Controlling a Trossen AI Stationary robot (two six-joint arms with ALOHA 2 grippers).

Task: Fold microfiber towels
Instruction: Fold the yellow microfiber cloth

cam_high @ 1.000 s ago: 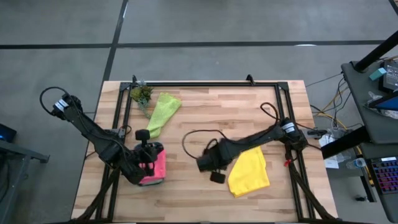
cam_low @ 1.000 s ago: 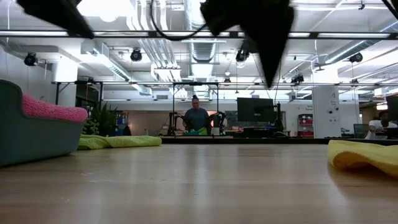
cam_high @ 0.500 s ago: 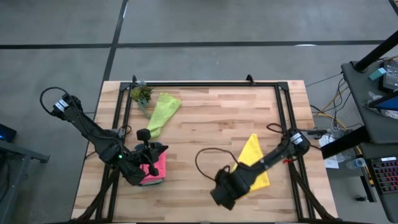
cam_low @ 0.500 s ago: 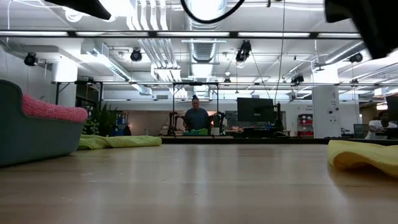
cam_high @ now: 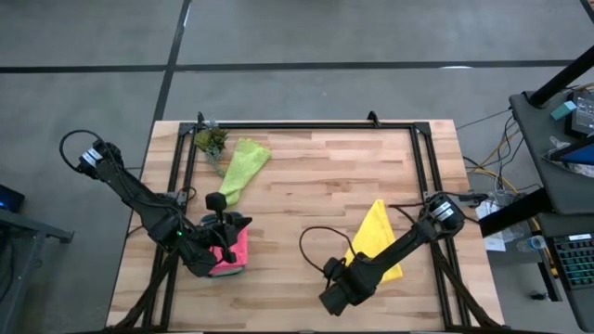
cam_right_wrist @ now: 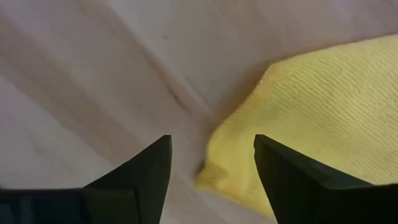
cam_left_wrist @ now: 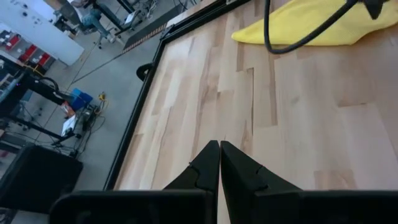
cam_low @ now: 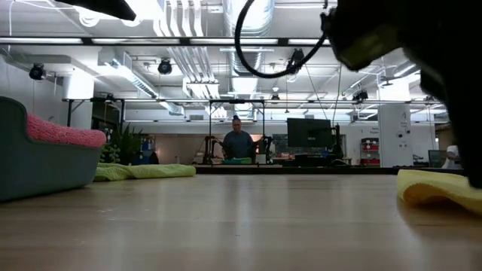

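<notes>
A yellow towel (cam_high: 379, 237) lies flat on the table's right half. My right gripper (cam_right_wrist: 211, 171) points down over its near left corner (cam_right_wrist: 214, 174). It is open, one finger on each side of the corner; I see no touch. On the left, a pink towel (cam_high: 238, 249) sits in a teal tray (cam_low: 30, 162). My left gripper (cam_left_wrist: 219, 163) hangs shut above the tray, touching nothing. A lime green towel (cam_high: 243, 167) lies loose at the far left.
A small potted plant (cam_high: 211, 141) stands at the far left corner, next to the lime green towel. A black frame (cam_high: 306, 125) runs along the table's edges. Bare wood lies between the tray and the yellow towel. A person stands in the room far behind the table.
My right gripper has swung from the table's middle toward the near edge and come down, ending over the yellow towel's near left corner. The towels have stayed where they were.
</notes>
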